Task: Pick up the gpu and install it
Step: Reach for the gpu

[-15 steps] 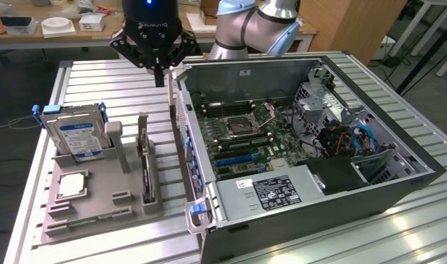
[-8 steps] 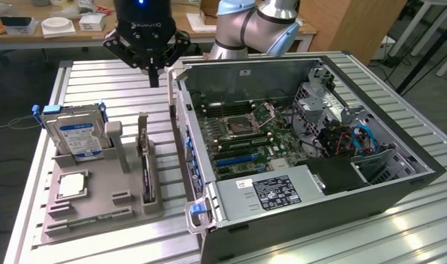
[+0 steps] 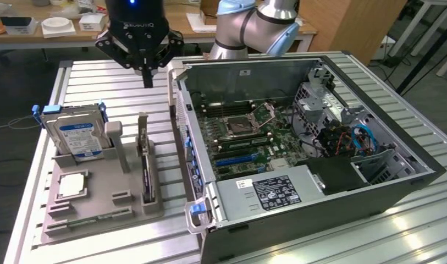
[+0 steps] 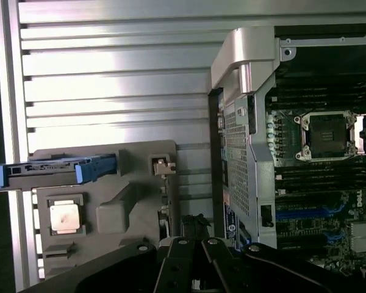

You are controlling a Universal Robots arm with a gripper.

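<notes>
Pincer shut and empty above the counter; gpu sitting in its holder.
The pincer [image 3: 148, 81] is hanging with jaws closed on nothing over the slatted counter [image 3: 98, 82], beyond the grey holder [image 3: 98, 217]. The gpu [image 3: 144, 170] is standing on edge in that holder, between the hard drive [image 3: 78, 137] and the open computer case [image 3: 297, 137].
</notes>
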